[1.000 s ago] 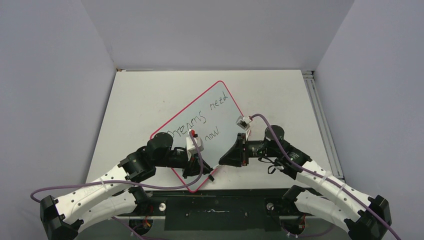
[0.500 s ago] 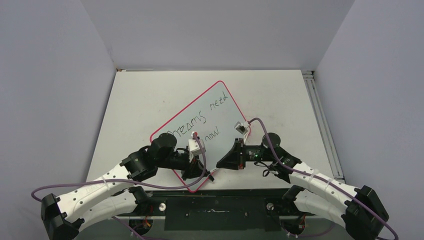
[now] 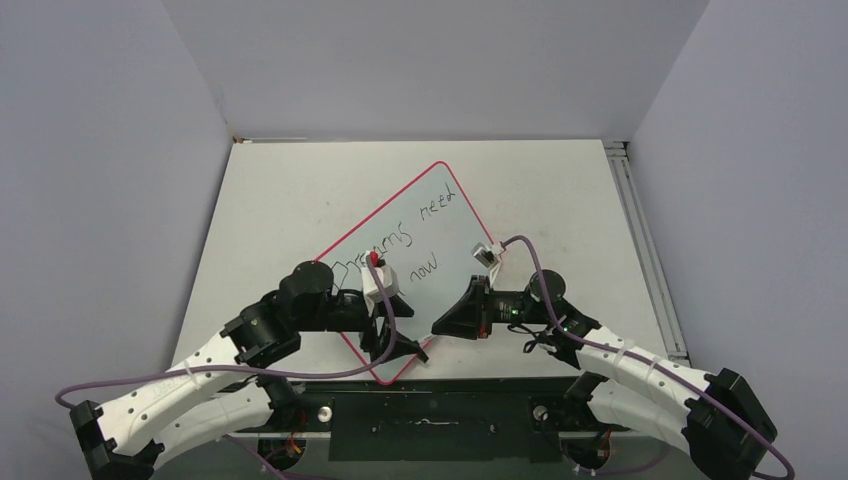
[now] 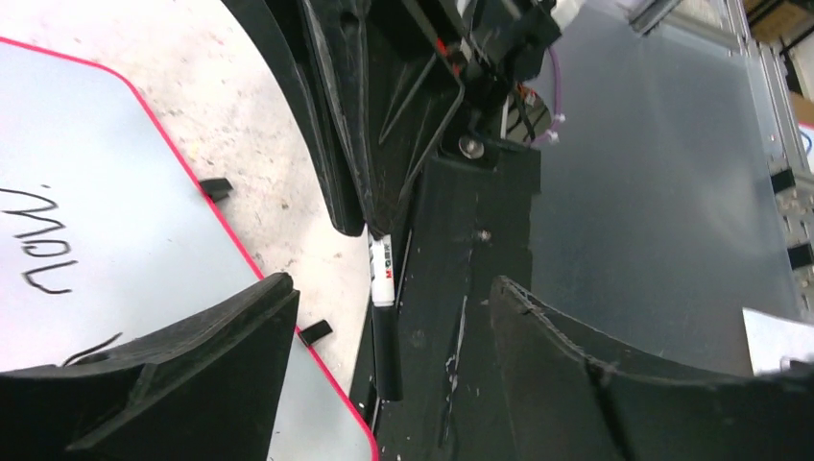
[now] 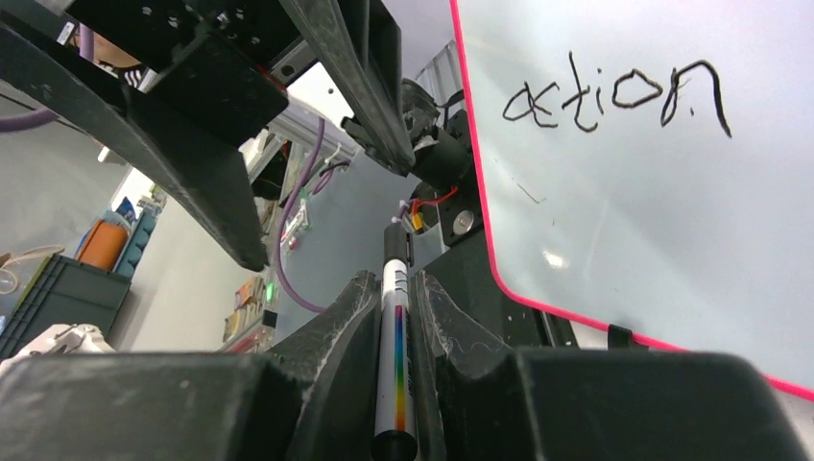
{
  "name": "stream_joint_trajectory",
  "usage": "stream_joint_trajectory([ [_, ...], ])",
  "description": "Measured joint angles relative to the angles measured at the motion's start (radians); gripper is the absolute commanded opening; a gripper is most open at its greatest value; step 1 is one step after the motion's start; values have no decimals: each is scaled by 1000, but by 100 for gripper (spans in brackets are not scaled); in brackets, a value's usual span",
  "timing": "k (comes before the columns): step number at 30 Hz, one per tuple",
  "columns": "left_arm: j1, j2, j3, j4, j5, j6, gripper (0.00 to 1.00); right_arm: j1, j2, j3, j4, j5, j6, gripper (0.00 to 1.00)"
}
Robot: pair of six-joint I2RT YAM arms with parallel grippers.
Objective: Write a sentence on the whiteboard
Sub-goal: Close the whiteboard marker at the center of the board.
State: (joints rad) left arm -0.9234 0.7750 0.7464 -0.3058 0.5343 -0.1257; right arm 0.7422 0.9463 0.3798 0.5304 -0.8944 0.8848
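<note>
"Both grippers, how do they read on your feed?"

"On mine the right gripper (image 3: pixel 437 327) is pinched tight on a marker (image 5: pixel 395 346), the barrel lying lengthwise between its fingers; the left gripper (image 3: pixel 398 350) stands well spread with nothing in it; through its wrist camera I see the marker's black end in the gap ahead of its fingers, touching neither."

"And the whiteboard?"

"I have the whiteboard (image 3: pixel 440 215) lying flat on the table (image 3: pixel 270 200), turned cornerwise; one rounded corner sits at the table's near edge between the two arms, the opposite one reaches nearly to the table's far edge; the two grippers face each other just by that near corner, the left one over the board."

"Can you read the sentence?"

"Partly; the sentence (image 3: pixel 400 240) runs in two slanted rows; from above I make out 'Dreams need' and, below it, 'now'; the left wrist hides part of the lower row; my right wrist view shows 'action' close to the pink-red rim."
</note>
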Motion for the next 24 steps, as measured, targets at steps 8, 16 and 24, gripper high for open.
stream_joint_trajectory([
  [8, 5, -134, 43, -3, -188, -161, 77, 0, -38, 2, 61, 112, 23, 5],
  [16, 19, -255, 13, 79, -419, -454, 84, 19, -46, 73, 130, 249, 24, 5],
  [24, 31, -200, 12, 151, -456, -636, 84, 35, -42, 145, 220, 288, 16, 5],
])
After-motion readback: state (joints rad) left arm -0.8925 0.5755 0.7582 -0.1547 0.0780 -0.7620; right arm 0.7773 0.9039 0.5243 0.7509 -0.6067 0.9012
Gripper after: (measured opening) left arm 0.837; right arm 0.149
